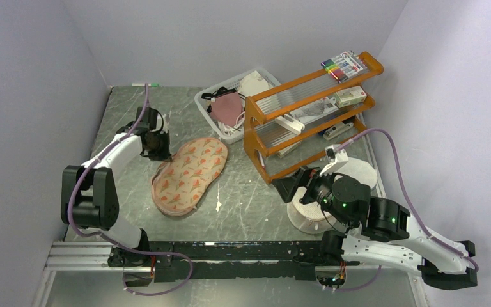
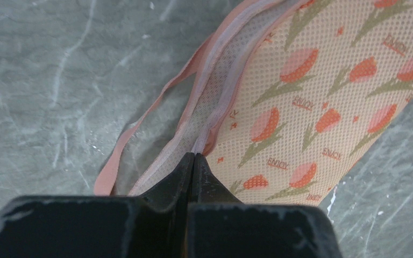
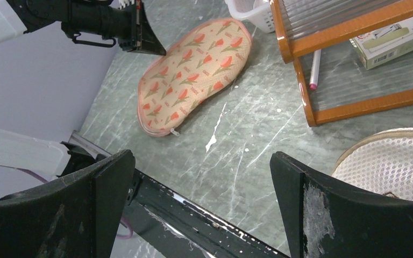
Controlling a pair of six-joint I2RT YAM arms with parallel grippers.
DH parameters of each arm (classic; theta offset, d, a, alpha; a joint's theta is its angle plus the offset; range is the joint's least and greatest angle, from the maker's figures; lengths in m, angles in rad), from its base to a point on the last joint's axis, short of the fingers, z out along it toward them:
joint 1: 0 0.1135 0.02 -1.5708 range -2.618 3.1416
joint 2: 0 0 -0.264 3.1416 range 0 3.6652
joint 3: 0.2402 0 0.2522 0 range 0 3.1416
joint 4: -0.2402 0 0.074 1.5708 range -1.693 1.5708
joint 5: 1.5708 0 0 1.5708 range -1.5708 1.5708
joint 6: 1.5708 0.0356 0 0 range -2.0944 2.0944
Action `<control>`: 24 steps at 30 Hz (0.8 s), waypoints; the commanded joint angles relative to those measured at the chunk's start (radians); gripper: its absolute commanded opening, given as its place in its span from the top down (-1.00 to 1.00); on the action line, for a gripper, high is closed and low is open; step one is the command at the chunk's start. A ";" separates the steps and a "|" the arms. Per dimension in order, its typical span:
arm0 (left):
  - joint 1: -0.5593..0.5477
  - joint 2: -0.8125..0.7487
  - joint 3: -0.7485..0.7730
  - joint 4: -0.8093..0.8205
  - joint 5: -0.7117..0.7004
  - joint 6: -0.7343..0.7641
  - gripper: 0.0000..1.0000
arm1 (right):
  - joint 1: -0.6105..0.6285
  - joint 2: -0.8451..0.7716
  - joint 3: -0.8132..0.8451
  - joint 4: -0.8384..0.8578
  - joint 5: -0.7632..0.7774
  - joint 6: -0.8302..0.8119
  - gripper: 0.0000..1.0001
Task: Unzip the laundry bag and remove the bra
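Top external view: one laundry bag (image 1: 190, 174) lies flat on the counter (image 1: 256, 204). Its long axis runs from near-left to far-right, and the far end points at the one white basket (image 1: 202, 102), where one dusty-pink bra (image 1: 227, 109) lies. My left claw (image 2: 193, 157) is pinched shut, its tips against the bag's pink zip rim; whether it grips anything I cannot tell. My right claw (image 3: 200, 156) gapes wide and empty beside one white mesh drum (image 3: 398, 161).
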 commanded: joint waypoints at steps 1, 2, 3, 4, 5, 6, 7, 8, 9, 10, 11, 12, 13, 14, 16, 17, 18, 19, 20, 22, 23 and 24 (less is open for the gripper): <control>0.002 0.025 0.032 -0.025 -0.087 0.020 0.86 | -0.001 0.006 0.006 0.027 0.009 -0.006 -1.00; 0.002 0.033 0.031 -0.029 -0.095 0.017 0.86 | -0.001 0.003 0.002 0.032 0.007 -0.007 -1.00; 0.002 0.041 0.033 -0.039 -0.112 0.010 0.86 | -0.001 0.003 -0.001 0.036 0.007 -0.007 -1.00; 0.002 0.049 0.036 -0.051 -0.145 -0.001 0.78 | 0.000 0.003 -0.004 0.038 0.007 -0.006 -1.00; 0.002 0.052 0.042 -0.065 -0.209 -0.015 0.59 | -0.001 0.006 -0.003 0.038 0.008 -0.007 -1.00; 0.001 0.046 0.047 -0.079 -0.267 -0.030 0.42 | 0.000 0.009 0.000 0.036 0.008 -0.009 -1.00; -0.001 0.031 0.048 -0.087 -0.316 -0.041 0.21 | -0.001 0.013 0.004 0.033 0.009 -0.009 -1.00; -0.003 0.008 0.047 -0.092 -0.358 -0.049 0.02 | 0.000 0.019 0.008 0.027 0.009 -0.011 -1.00; -0.006 -0.022 0.046 -0.094 -0.393 -0.058 -0.19 | -0.001 0.023 0.012 0.023 0.011 -0.012 -1.00; -0.009 -0.054 0.041 -0.093 -0.413 -0.063 -0.48 | -0.001 0.027 0.017 0.018 0.011 -0.012 -1.00; -0.014 -0.095 0.034 -0.087 -0.427 -0.066 -0.71 | -0.001 0.032 0.019 0.015 0.012 -0.013 -1.00; -0.019 -0.140 0.027 -0.080 -0.433 -0.069 -0.81 | -0.001 0.036 0.019 0.013 0.012 -0.014 -1.00; -0.025 -0.184 0.019 -0.070 -0.431 -0.075 -0.87 | -0.001 0.042 0.018 0.012 0.012 -0.015 -1.00; -0.032 -0.231 0.009 -0.059 -0.413 -0.080 -0.89 | -0.001 0.047 0.017 0.012 0.012 -0.017 -1.00; -0.041 -0.328 -0.019 -0.017 -0.320 -0.088 -0.92 | -0.001 0.067 0.017 0.009 0.010 -0.023 -1.00; -0.044 -0.379 -0.039 0.014 -0.248 -0.086 -0.95 | -0.001 0.078 0.021 0.005 0.011 -0.026 -1.00; -0.051 -0.429 -0.066 0.048 -0.172 -0.078 -0.96 | -0.001 0.092 0.023 0.000 0.014 -0.028 -1.00; -0.060 -0.477 -0.090 0.082 -0.094 -0.071 -0.97 | -0.001 0.107 0.027 -0.006 0.017 -0.030 -1.00; -0.067 -0.514 -0.105 0.100 -0.025 -0.069 -0.98 | 0.000 0.123 0.031 -0.012 0.024 -0.035 -1.00; -0.082 -0.573 -0.108 0.099 0.047 -0.072 -0.98 | -0.001 0.159 0.046 -0.028 0.049 -0.044 -1.00; -0.085 -0.594 -0.096 0.090 0.065 -0.072 -0.99 | 0.000 0.183 0.062 -0.047 0.075 -0.035 -1.00; -0.085 -0.613 -0.073 0.075 0.078 -0.073 -1.00 | 0.000 0.208 0.073 -0.077 0.105 -0.025 -1.00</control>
